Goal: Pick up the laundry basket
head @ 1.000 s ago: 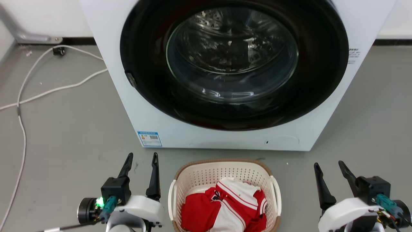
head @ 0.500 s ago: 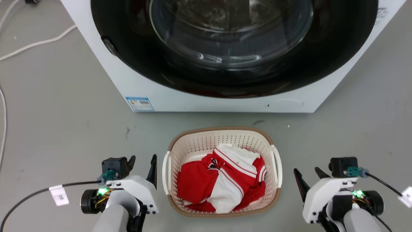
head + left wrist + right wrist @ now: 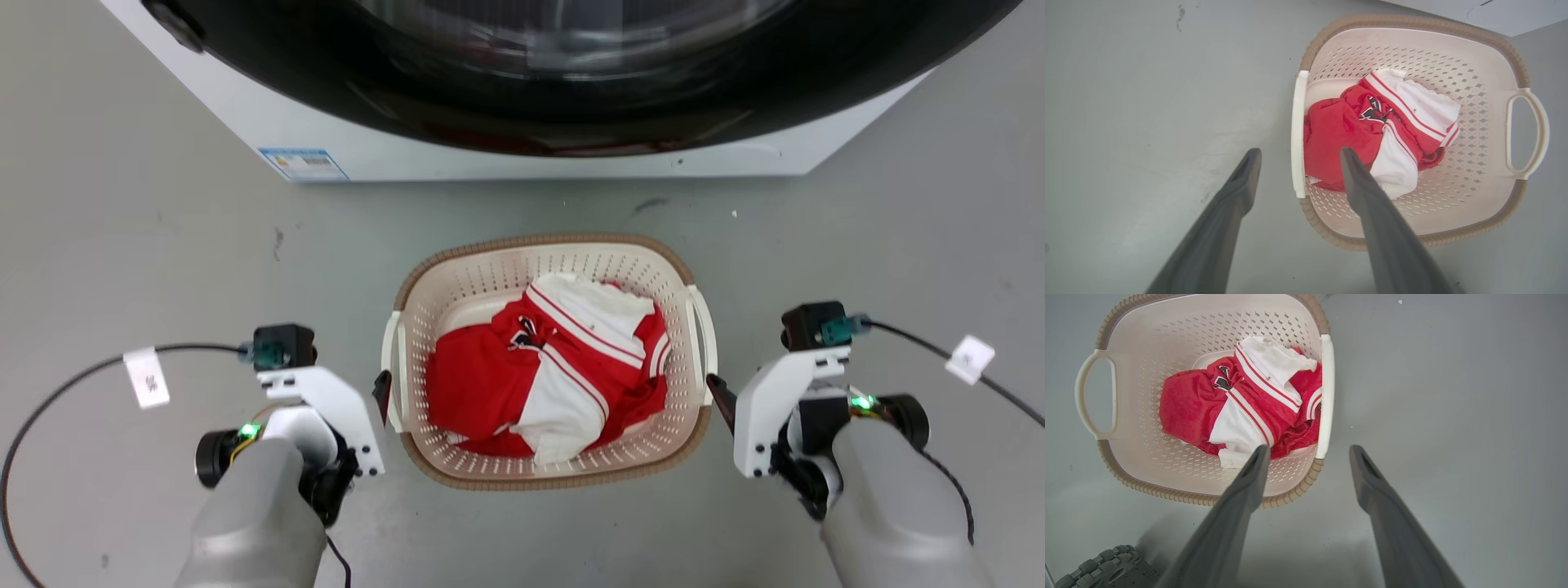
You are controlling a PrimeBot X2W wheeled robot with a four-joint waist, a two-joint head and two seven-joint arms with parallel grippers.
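The laundry basket (image 3: 547, 242) stands on the grey floor in front of the washing machine, cream with a brown rim, holding a red and white garment (image 3: 543, 371). My left gripper (image 3: 377, 392) points down beside its left handle (image 3: 392, 367). In the left wrist view the open left gripper (image 3: 1298, 152) has that white handle (image 3: 1298, 130) between its two fingers, seen from above. My right gripper (image 3: 720, 394) hangs by the right handle (image 3: 704, 343). It is open in the right wrist view (image 3: 1309, 448), just short of the near end of that handle (image 3: 1326, 396). Neither gripper holds anything.
The washing machine (image 3: 522, 159) with its dark round door (image 3: 571, 82) stands just behind the basket. Black cables with white tags trail from both wrists (image 3: 49, 384) (image 3: 996, 388). A treaded wheel (image 3: 1098, 565) of my base shows near the basket's front.
The head camera has tilted down, so the basket sits higher in view. Both grippers have tipped from pointing forward to pointing down and now stand close beside the basket's handles.
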